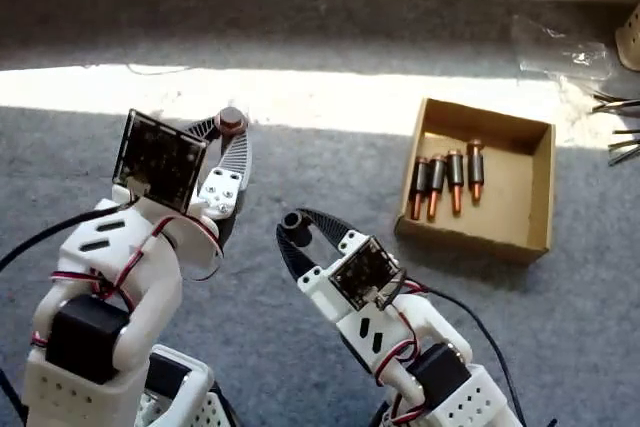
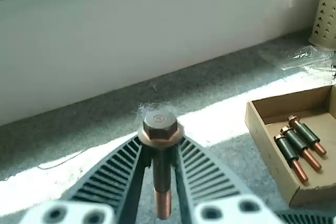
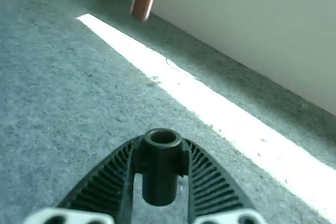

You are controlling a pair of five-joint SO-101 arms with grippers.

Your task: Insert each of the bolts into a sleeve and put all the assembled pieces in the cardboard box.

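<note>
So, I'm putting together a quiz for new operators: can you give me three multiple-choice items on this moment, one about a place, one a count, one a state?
1. Where are the assembled pieces? A in the cardboard box; B beside it; C in a hand.
2. How many are there? A two; B four; C six.
3. The left hand is: A open; B shut on nothing; C shut on the bolt.
Answers: A, they lie on the box floor; B, four lie side by side; C, the bolt stands clamped in it.
</note>
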